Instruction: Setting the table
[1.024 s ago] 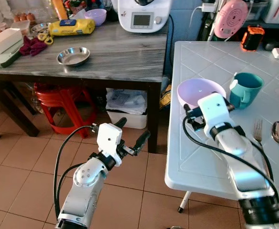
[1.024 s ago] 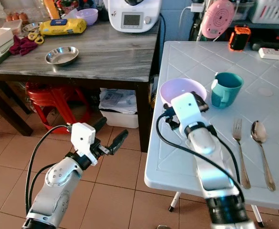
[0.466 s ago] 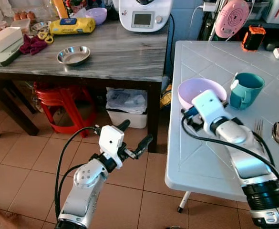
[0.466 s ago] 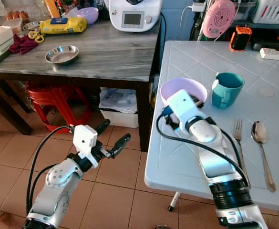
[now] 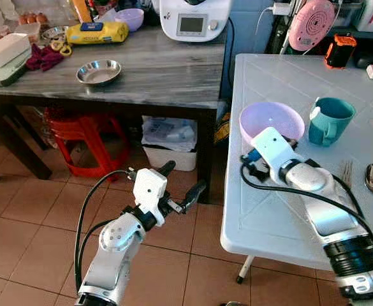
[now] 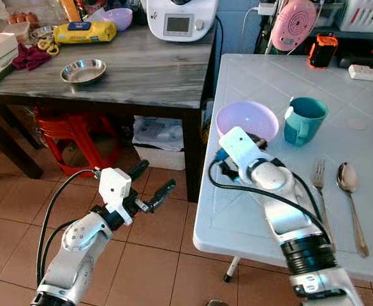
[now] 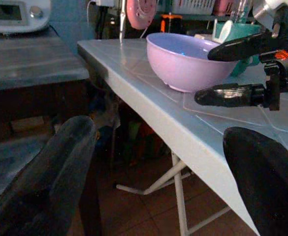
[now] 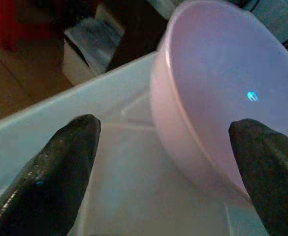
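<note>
Bowl (image 5: 271, 121), pink and empty, sits near the left edge of the white table (image 5: 269, 210), with the right gripper (image 7: 235, 69) just beside its near side, black fingers spread apart and not touching the rim. Teal mug (image 5: 328, 120) stands just right of it, fork (image 6: 319, 191) and spoon (image 6: 348, 185) lying nearer the robot. Left gripper (image 5: 181, 186) hangs over the tiled floor (image 5: 20, 210), fingers apart, holding nothing.

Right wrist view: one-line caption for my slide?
Open right gripper straddles the pink bowl rim on the white table.
</note>
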Robot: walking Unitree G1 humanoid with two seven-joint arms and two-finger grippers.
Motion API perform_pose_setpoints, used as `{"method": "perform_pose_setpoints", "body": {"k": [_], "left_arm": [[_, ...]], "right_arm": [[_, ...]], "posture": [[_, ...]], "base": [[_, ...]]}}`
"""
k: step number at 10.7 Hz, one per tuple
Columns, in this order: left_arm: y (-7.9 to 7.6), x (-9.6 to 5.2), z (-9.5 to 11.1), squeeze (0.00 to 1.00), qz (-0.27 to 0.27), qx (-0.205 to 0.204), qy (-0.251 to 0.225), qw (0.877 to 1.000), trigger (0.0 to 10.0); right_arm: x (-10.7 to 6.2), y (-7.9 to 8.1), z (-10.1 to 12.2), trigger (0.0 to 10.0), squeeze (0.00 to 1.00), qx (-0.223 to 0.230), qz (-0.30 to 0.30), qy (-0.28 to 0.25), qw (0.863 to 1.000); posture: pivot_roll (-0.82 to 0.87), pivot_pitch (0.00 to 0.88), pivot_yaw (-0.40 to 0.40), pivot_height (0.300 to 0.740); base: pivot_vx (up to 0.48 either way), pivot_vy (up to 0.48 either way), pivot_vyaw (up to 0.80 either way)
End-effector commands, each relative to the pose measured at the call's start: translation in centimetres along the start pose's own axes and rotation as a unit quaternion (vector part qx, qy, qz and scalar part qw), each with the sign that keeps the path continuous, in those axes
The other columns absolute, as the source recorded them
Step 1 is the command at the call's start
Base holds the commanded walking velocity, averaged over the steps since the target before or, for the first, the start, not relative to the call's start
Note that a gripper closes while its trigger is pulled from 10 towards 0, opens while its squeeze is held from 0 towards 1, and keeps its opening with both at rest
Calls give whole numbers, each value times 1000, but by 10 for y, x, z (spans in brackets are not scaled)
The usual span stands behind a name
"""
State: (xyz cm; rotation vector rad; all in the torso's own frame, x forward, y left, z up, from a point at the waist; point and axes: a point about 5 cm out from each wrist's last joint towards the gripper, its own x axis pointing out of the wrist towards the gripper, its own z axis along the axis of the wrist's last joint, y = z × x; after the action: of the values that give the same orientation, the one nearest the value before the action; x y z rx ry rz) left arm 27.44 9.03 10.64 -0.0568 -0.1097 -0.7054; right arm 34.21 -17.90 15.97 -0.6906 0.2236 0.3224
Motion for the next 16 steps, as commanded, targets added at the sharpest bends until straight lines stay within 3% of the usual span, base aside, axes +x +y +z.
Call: {"method": "perform_pose_setpoints", "body": {"k": [1,4,5,6,10,16], "left_arm": [[1,-1,-1,0,-2,4,2,1000,10000],[1,-1,-1,0,-3,4,1,1000,10000],[1,-1,0,0,-3,5,0,1000,10000],[0,0,0,0,-3,4,0,1000,10000],[-2,0,-1,0,0,2,0,1000,10000],[0,1,2,0,-3,7,2,1000,10000]], "right_arm": [[1,-3,-1,10000,0,-18,-6,5,1000],[2,-13,-3,10000,0,-51,-24,11,998],[4,-18,-4,7843,0,-63,-27,11,998],[6,-23,-6,0,0,-67,-31,14,997],[10,-33,-12,0,0,-88,-30,23,995],[12,-33,-18,0,0,-91,-26,24,995]], "posture": [[-201,101,53,740],[-202,98,52,740],[-203,97,52,740],[-200,97,50,740],[-197,102,47,740],[-198,101,55,740]], "base": [[0,0,0],[0,0,0],[0,0,0],[0,0,0],[0,0,0],[0,0,0]]}}
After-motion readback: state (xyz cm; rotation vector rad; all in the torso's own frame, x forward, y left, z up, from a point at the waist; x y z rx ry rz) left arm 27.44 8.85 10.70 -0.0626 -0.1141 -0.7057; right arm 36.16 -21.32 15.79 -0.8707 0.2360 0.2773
